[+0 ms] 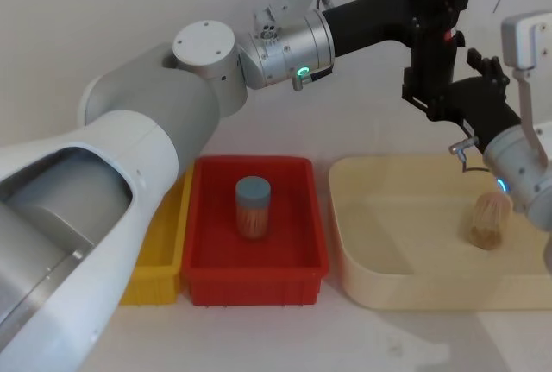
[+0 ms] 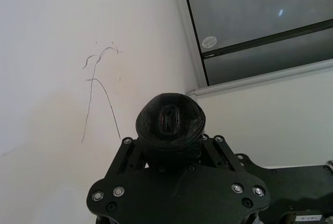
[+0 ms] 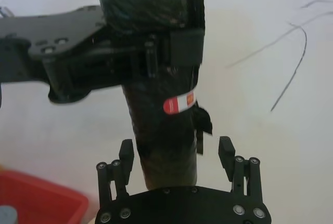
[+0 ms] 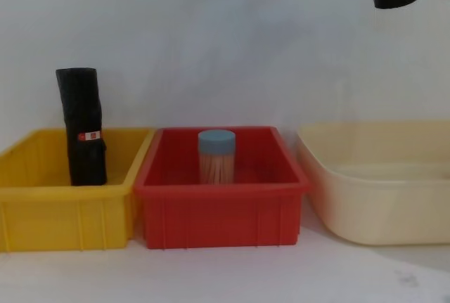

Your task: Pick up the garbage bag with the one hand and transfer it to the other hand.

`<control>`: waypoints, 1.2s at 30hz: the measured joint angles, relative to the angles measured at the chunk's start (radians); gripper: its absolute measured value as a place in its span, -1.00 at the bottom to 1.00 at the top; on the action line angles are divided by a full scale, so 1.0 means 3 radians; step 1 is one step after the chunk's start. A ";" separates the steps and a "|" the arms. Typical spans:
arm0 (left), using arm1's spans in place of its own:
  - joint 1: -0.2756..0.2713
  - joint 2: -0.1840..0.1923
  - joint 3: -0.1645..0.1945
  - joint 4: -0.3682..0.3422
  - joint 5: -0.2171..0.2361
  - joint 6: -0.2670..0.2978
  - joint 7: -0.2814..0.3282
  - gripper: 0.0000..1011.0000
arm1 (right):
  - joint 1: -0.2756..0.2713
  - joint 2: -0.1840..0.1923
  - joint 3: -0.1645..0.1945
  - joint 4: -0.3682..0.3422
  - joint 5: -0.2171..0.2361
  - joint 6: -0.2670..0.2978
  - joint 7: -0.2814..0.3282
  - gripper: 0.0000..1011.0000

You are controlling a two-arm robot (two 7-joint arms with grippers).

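The left arm is stretched across the head view toward two o'clock, its end effector (image 1: 431,22) clamped on the upper part of the garbage bag (image 1: 429,44), which is held upright, high over the cream tub (image 1: 362,242). The right end effector (image 3: 179,154) is raised beneath it, fingers (image 3: 126,154) spread wide either side of the roll's lower end, not touching. A second roll (image 4: 82,127) is stood in the yellow bin (image 4: 63,211); a blue-lidded jar (image 4: 216,157) is seen in the red bin (image 4: 218,211).

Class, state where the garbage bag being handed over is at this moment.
The garbage bag is held in the air by the left gripper, above the cream tub, with the open right gripper around its lower end.
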 joint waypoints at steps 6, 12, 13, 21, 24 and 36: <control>-0.0002 -0.0001 0.0000 0.0002 -0.0001 -0.0002 0.0000 -0.30 | 0.0093 -0.0042 -0.0018 0.0085 -0.0033 -0.0043 0.0000 0.97; -0.0004 -0.0003 0.0000 0.0004 -0.0001 -0.0002 0.0000 -0.30 | 0.0149 -0.0066 -0.0027 0.0132 -0.0052 -0.0070 0.0000 0.73; -0.0004 -0.0003 0.0000 0.0005 -0.0001 -0.0002 0.0000 -0.30 | 0.0160 -0.0071 -0.0029 0.0142 -0.0055 -0.0074 0.0000 0.63; -0.0004 -0.0004 -0.0001 0.0006 -0.0001 -0.0003 0.0000 -0.30 | 0.0194 -0.0087 -0.0036 0.0176 -0.0068 -0.0090 0.0001 0.20; -0.0004 -0.0003 -0.0001 0.0006 -0.0002 -0.0003 0.0000 -0.30 | 0.0202 -0.0091 -0.0036 0.0184 -0.0071 -0.0095 0.0001 0.15; -0.0004 -0.0003 0.0000 0.0006 0.0000 -0.0002 0.0000 0.03 | 0.0223 -0.0099 -0.0040 0.0201 -0.0077 -0.0104 -0.0002 0.15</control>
